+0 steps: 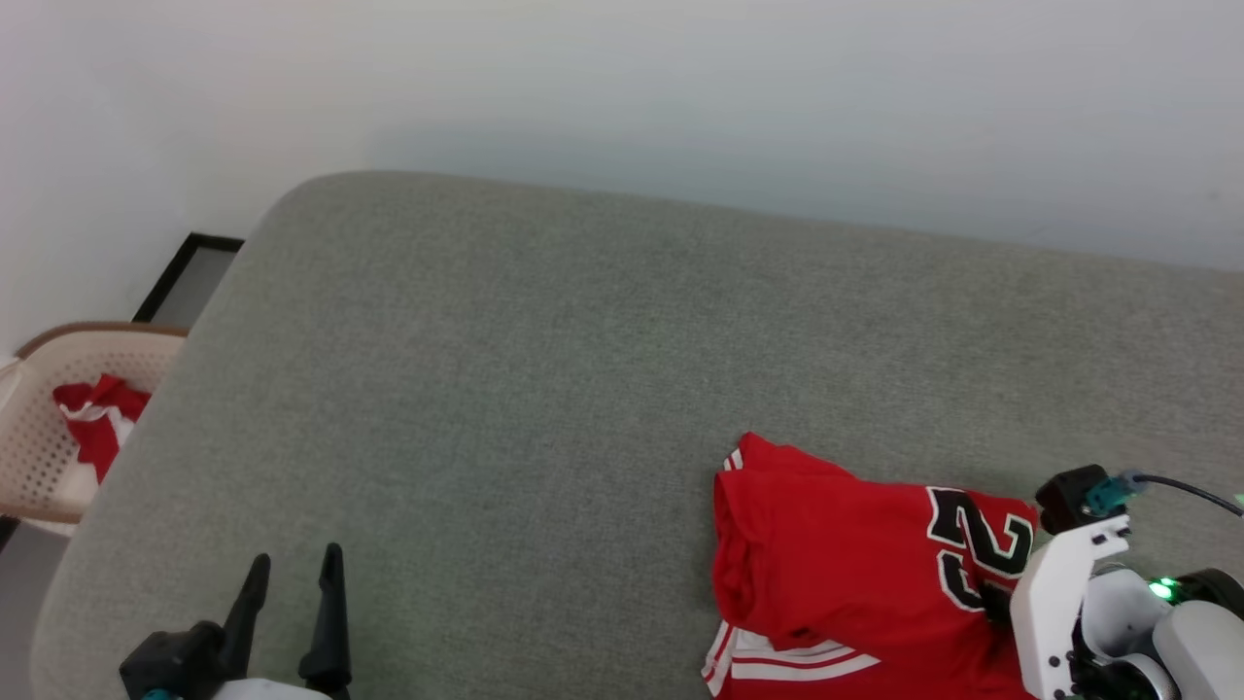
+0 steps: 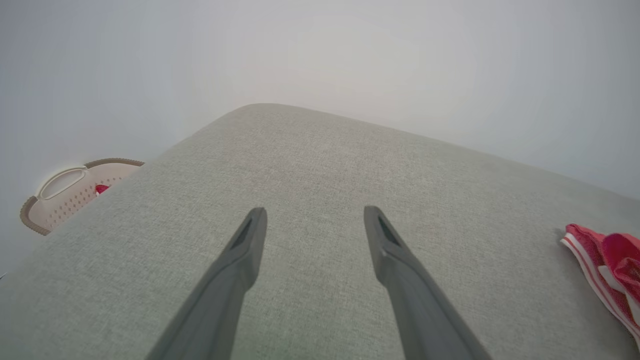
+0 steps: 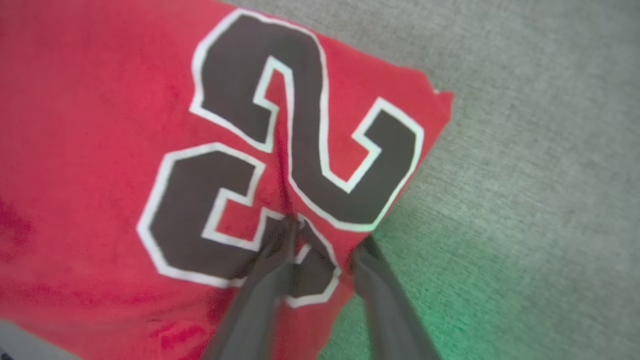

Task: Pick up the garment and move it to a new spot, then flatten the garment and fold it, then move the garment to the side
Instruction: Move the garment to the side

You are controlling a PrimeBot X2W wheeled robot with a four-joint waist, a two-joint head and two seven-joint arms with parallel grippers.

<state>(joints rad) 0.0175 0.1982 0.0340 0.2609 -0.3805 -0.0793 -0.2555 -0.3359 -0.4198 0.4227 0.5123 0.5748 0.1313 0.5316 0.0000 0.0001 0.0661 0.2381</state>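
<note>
At the far left, off the table's edge, stands a pale perforated laundry basket (image 1: 34, 457) with another red cloth (image 1: 97, 418) inside, and behind it a black-framed panel (image 1: 185, 277) lies on the floor by the white wall (image 1: 680, 97).

The left hand (image 1: 296, 556) hovers over bare table at the near left, fingers spread and holding nothing. The table (image 1: 544, 369) is covered in grey woven fabric with a rounded far-left corner.

The garment (image 1: 826, 544), a red jersey, lies rumpled on the near right part of the table. Its long axis runs roughly left to right, with striped white trim at the left end and the black number at the right end.

The right hand (image 3: 327, 235) is on that numbered end. One finger presses on the cloth at the number's lower edge, and the other sits just off the jersey's edge on the table, so the hem lies between them. Whether it has actually pinched the cloth I cannot tell.

The right arm is by far the nearer, and the left hand is well apart from the jersey. The lift looks likely to start from this right-end corner.
</note>
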